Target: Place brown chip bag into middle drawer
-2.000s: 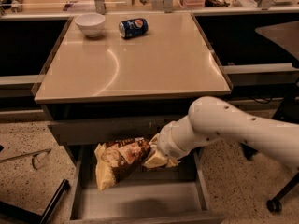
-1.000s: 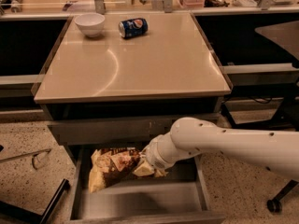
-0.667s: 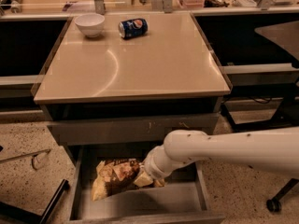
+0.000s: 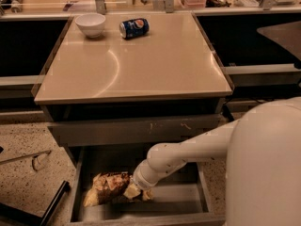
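Observation:
The brown chip bag [image 4: 107, 187] lies low in the open middle drawer [image 4: 183, 200], at its left side, with a pale yellow end pointing down-left. My gripper [image 4: 134, 191] is at the end of the white arm that reaches into the drawer from the right. It is at the bag's right end, where another pale part of the bag shows. The bag looks to rest on or just above the drawer's grey floor.
A grey drawer front with pale scratch marks [image 4: 136, 128] sits above the open drawer. On the tan counter [image 4: 141, 65] a white bowl [image 4: 91, 23] and a blue soda can [image 4: 134, 27] on its side stand at the back. A dark bar [image 4: 54, 204] lies on the floor left.
The arm has swung lower and further left into the drawer, carrying the bag down from near the drawer's top to its floor at the left side.

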Controlling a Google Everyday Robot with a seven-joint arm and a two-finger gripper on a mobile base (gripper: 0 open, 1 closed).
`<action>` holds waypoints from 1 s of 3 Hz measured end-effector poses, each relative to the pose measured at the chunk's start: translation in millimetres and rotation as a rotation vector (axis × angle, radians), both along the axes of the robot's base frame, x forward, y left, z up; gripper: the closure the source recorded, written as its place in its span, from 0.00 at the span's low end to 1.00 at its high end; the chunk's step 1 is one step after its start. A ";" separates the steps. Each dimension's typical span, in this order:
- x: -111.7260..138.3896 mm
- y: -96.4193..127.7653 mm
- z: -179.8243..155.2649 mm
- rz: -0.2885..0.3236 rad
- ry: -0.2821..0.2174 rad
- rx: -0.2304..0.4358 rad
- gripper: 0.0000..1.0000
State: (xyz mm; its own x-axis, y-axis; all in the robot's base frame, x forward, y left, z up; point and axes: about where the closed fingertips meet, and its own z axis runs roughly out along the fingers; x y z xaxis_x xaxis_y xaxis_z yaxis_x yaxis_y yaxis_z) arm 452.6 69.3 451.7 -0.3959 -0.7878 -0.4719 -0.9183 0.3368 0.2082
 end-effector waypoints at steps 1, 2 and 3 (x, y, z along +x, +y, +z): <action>2.8 11.5 -26.9 -0.034 0.007 0.012 1.00; 6.4 16.6 -44.8 -0.083 -0.014 0.007 1.00; 11.0 17.6 -59.7 -0.133 -0.039 0.022 1.00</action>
State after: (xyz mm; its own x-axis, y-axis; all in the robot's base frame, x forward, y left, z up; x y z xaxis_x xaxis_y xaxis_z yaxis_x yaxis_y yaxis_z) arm 463.6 86.9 392.0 -0.4769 -0.7188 -0.5058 -0.8735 0.4514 0.1822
